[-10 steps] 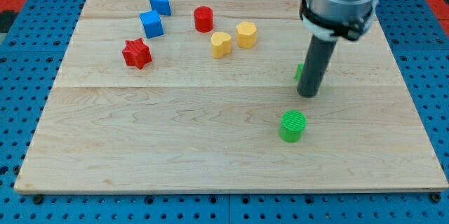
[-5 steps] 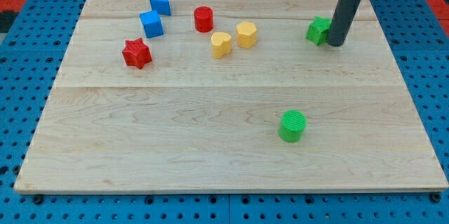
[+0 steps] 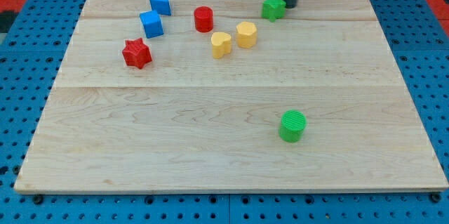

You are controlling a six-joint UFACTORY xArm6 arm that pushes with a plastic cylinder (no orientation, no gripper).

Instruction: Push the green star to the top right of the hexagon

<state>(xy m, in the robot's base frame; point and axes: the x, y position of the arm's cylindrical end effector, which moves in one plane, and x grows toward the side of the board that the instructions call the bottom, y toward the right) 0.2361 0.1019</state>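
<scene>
The green star (image 3: 273, 7) lies near the board's top edge, up and to the right of the yellow hexagon (image 3: 246, 34). My tip (image 3: 290, 5) touches the star's right side; the dark rod rises out of the view's top. A yellow heart-shaped block (image 3: 221, 44) sits just left of the hexagon.
A red cylinder (image 3: 203, 19), two blue blocks (image 3: 151, 24) (image 3: 161, 3) and a red star (image 3: 137, 53) lie at the upper left. A green cylinder (image 3: 292, 126) stands at the lower right of the wooden board (image 3: 140, 154).
My tip has pushed the green star up and to the left, from the board's right middle to near the top edge above the hexagon.
</scene>
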